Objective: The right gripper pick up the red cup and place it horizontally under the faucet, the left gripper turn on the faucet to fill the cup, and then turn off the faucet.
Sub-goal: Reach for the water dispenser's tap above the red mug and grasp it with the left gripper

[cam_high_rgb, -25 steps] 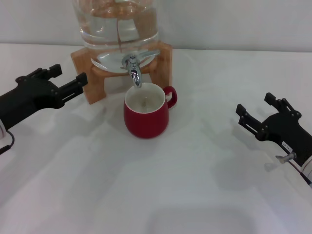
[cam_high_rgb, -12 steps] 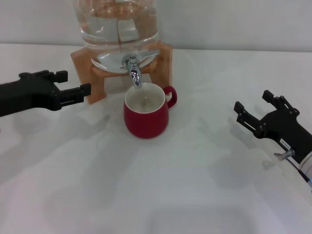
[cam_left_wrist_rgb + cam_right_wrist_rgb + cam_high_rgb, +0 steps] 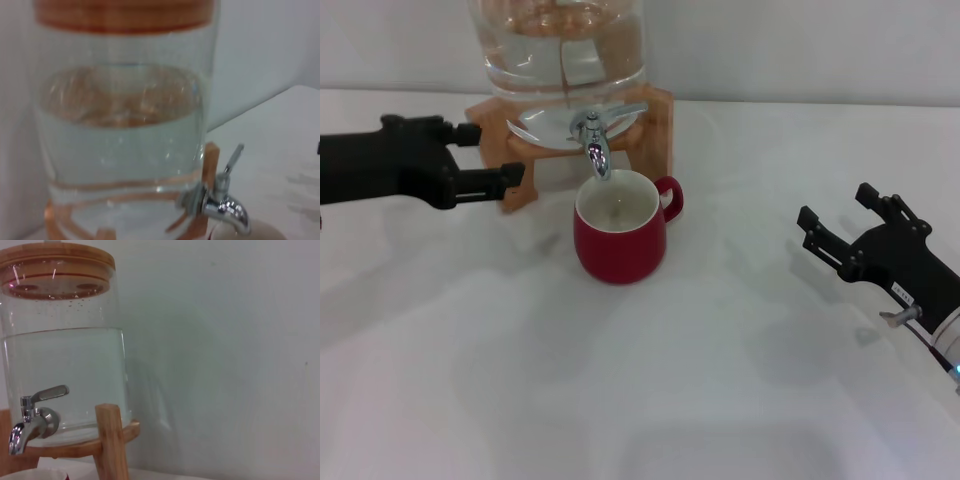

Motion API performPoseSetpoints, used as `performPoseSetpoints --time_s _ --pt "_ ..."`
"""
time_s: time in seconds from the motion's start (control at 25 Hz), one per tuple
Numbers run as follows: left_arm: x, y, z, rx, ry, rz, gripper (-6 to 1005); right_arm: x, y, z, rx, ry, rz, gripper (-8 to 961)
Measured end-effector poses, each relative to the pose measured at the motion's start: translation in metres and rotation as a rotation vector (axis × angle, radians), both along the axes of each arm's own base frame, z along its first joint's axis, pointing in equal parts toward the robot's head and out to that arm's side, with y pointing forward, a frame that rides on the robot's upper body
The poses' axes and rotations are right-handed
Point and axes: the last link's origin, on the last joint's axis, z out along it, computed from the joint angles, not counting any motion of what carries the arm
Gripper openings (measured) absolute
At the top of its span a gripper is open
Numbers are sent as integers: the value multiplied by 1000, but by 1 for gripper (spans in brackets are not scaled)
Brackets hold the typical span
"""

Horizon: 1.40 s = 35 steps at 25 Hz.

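Sitting under the faucet (image 3: 592, 138), the red cup (image 3: 619, 232) is upright. The left hand (image 3: 492, 157), fingers spread, lies beside the stand's left leg; the right hand (image 3: 840, 225), also spread, rests well apart.

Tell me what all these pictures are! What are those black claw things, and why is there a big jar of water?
It's a robot with two arms, and each arm ends in a black pincer for grabbing things. The big picture is taken from the robot's head, looking down at a white table. The left pincer is reaching toward the jar's wooden stand. The right pincer hangs off to the other side, open and holding nothing.

The other two pictures come from small cameras on the robot's wrists, so they see the water jar from close up, from each side.

The jar has a shiny faucet at the bottom. A red cup stands upright right under its spout, waiting for water. No water seems to be running yet. Neither pincer is holding anything.
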Motion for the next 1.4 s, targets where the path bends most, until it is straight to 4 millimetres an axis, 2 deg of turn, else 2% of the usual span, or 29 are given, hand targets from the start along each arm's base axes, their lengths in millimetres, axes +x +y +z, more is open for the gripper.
performPoseSetpoints --time_s 0.44,0.92,1.4 --pt "32 17 2 -12 27 -146 757 -4 0 -2 -10 13 9 869" --pt "60 37 -15 -62 7 -248 756 -7 -3 -6 -29 11 23 869" --pt "65 53 -32 -93 10 -252 757 -10 -1 -7 -33 12 34 869"
